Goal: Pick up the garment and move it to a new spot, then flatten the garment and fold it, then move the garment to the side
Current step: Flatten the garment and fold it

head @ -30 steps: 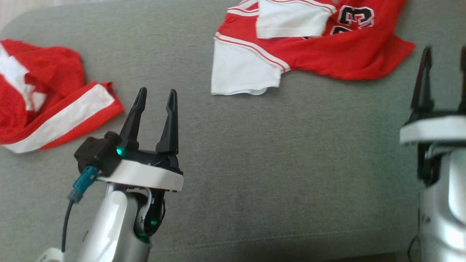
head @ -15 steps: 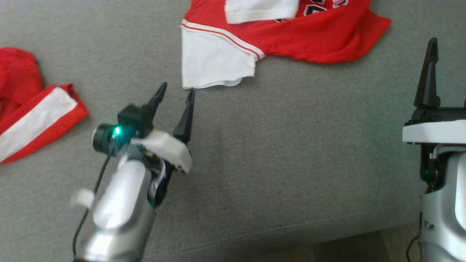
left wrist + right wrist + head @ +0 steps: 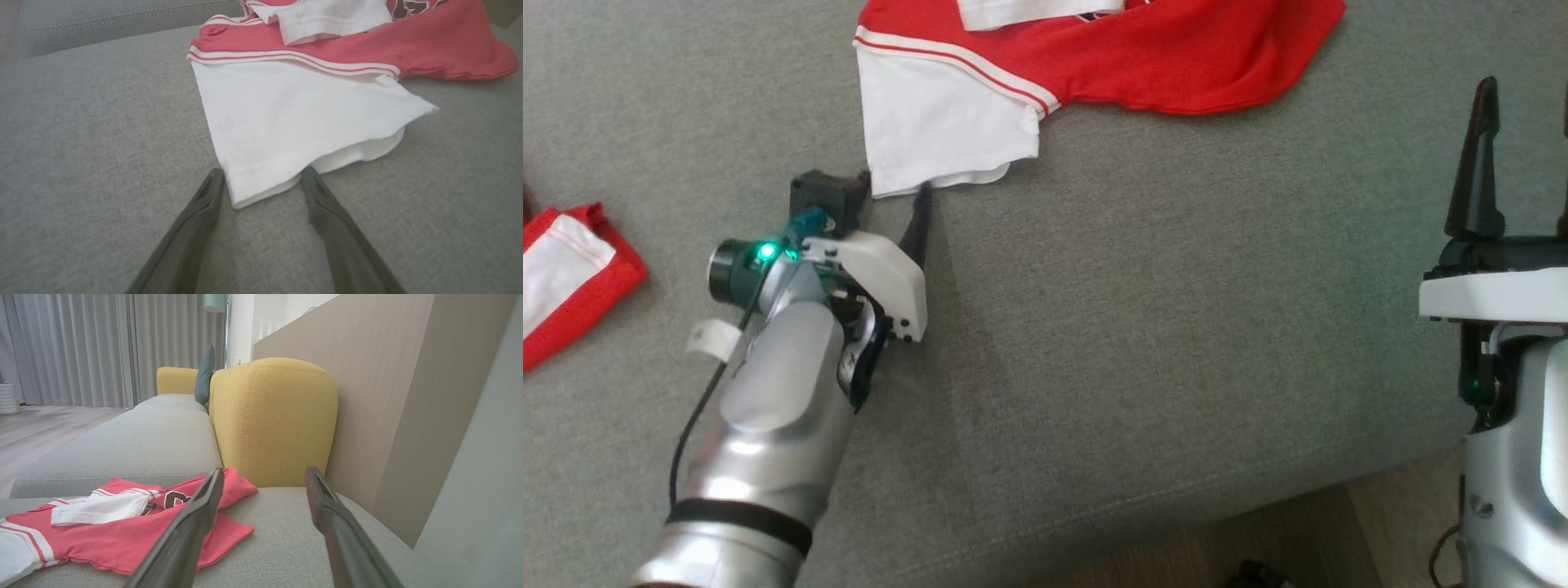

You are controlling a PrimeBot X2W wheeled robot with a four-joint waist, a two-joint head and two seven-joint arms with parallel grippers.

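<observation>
Grasp point: the garment [image 3: 1143, 57] lies spread on the grey sofa [image 3: 1176, 327], at the far side of the seat in the head view; its long axis runs across the seat, from the white sleeve [image 3: 294, 118] on the robot's left to the red body on its right.

Left fingers [image 3: 196, 220]: open, empty, low at the seat; the near corner of the sleeve hem sits between the two tips, one tip at each side of it; the sleeve runs straight ahead, away from the tips. No grip is made yet.

Right fingers [image 3: 192, 522]: open, empty, held above the seat, well apart from the cloth; the red hem lies ahead and to their left. The left arm is plainly the nearer.

Judgement: the coming move turns on that hem corner; closing on it should take the sleeve, though both layers of the hem may come up together.

Materials: thin, limp knit; red body, white sleeves, striped trim at the seam, dark numerals partly hidden under a folded white sleeve; likely to drape and drag when lifted. Seat fabric is coarse woven, matte, slightly yielding. A second red-and-white piece [image 3: 564, 278] lies apart at the left; a yellow armrest [image 3: 273, 416] stands behind.
</observation>
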